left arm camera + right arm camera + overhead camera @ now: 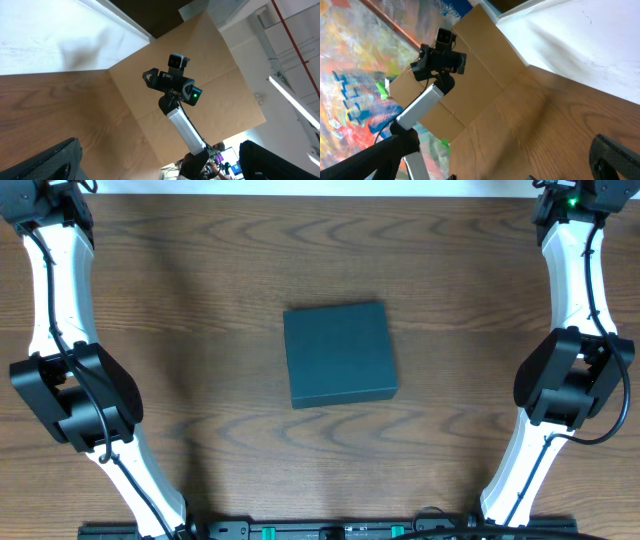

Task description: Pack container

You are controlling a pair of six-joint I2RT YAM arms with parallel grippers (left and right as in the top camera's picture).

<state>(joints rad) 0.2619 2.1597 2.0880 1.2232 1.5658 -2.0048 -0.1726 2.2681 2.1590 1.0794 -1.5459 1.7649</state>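
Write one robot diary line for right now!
container: closed, lying flat, nothing touching it | left tool: open, empty | right tool: open, empty | packing: not visibly underway

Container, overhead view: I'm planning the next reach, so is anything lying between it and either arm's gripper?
Nothing visible does. The closed container sits alone mid-table. Only bare wooden table lies between it and the left arm and the right arm, which stand at the table's sides.
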